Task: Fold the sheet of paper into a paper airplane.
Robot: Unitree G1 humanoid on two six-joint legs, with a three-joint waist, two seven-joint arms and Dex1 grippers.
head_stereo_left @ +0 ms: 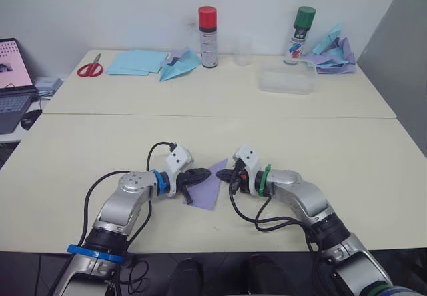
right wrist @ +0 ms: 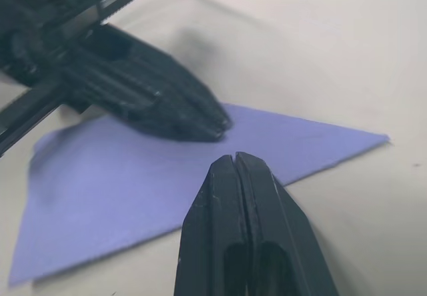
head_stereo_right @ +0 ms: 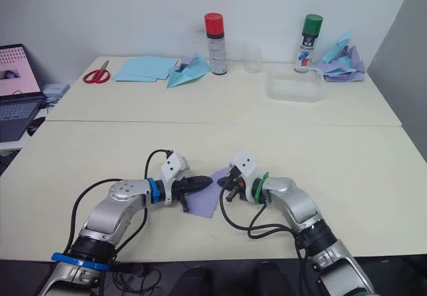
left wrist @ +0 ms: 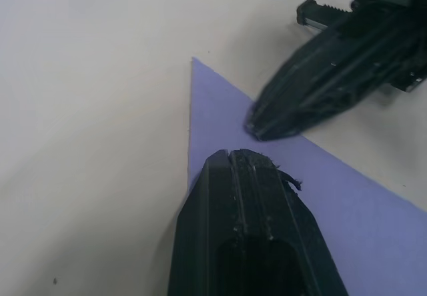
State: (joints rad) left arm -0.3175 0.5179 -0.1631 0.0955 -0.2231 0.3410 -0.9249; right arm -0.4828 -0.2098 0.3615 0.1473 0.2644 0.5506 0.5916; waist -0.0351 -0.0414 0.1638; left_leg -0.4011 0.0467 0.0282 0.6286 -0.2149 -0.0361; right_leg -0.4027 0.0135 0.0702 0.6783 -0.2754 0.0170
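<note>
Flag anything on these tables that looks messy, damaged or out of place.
One thing stands out: a crumpled blue-and-purple paper heap at the far right corner, beside the green-capped spray can. The lavender sheet of paper lies flat between the shut left pincer and shut right pincer, with no tear that I can see.

1. The sheet of paper point(head_stereo_left: 208, 188) is plain lavender-purple.
2. The tabletop point(head_stereo_left: 300, 136) is cream.
3. The scissors point(head_stereo_left: 90, 69) have red handles.
4. One spray can point(head_stereo_left: 208, 37) has a red cap, the other spray can point(head_stereo_left: 299, 35) a green one.
5. The paper plane point(head_stereo_left: 180, 65) is light blue.
</note>
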